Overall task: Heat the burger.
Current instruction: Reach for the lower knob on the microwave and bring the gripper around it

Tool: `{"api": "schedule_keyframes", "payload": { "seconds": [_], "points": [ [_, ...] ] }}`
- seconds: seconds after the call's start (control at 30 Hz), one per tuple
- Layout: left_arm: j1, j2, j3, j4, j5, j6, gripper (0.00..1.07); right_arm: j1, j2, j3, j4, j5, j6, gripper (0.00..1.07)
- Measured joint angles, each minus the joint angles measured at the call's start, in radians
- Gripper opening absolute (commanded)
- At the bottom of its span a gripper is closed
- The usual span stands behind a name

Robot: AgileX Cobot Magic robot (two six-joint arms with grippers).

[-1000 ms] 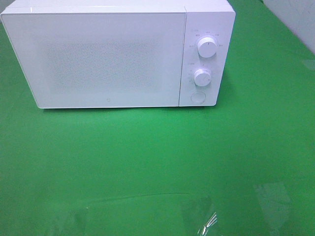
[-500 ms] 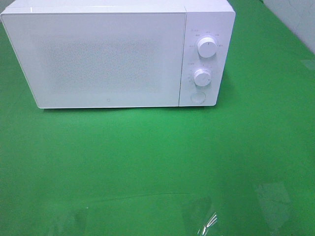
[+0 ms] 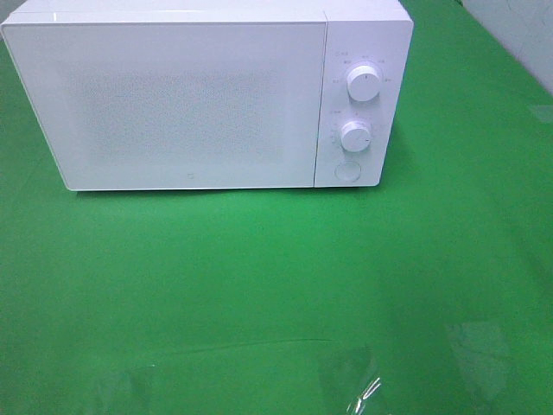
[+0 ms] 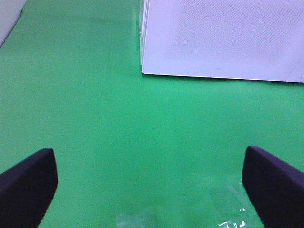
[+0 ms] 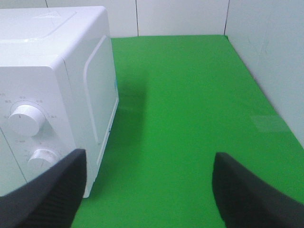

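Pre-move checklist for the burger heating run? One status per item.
1. door shut: ok, it sits flush with the front.
2. burger located: cannot tell. It is in no view, and the door shows nothing behind it.
3. left gripper open and empty: ok.
4. right gripper open and empty: ok.
5. knobs set: cannot tell, the marks are too small to read.
6. cloth before the door free of standing things: ok.
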Motion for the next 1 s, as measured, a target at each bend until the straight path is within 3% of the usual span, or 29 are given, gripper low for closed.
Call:
{"api": "schedule_keyframes", "payload": {
  "seconds": [0.23,0.3,0.4,0.47,0.63,0.7,0.8,0.9,0.93,1.0],
  "points": [
    [0.0,0.0,0.0,0.0,0.0,0.0,0.98,0.0,0.178,0.074,0.038,-0.298,-0.041,0.72],
    [0.0,0.0,0.0,0.0,0.0,0.0,0.98,0.003,0.27,0.087,0.139,-0.387,-0.147,0.72],
    [0.0,0.0,0.0,0.0,0.0,0.0,0.98,0.012,0.29,0.087,0.18,-0.408,-0.185,0.72],
    [0.0,0.0,0.0,0.0,0.0,0.0,0.98,0.111,0.345,0.087,0.333,-0.505,-0.328,0.72],
    [0.0,0.0,0.0,0.0,0.0,0.0,0.98,0.212,0.389,0.087,0.446,-0.573,-0.414,0.72],
    [0.0,0.0,0.0,0.0,0.0,0.0,0.98,0.341,0.455,0.087,0.577,-0.664,-0.475,0.72],
    [0.0,0.0,0.0,0.0,0.0,0.0,0.98,0.373,0.476,0.086,0.608,-0.69,-0.491,0.72],
    [0.0,0.0,0.0,0.0,-0.001,0.0,0.98,0.482,0.56,0.085,0.691,-0.789,-0.508,0.72],
    [0.0,0.0,0.0,0.0,-0.001,0.0,0.98,0.482,0.56,0.085,0.691,-0.789,-0.508,0.72],
    [0.0,0.0,0.0,0.0,-0.001,0.0,0.98,0.579,0.618,0.084,0.74,-0.857,-0.504,0.72]
  ]
}}
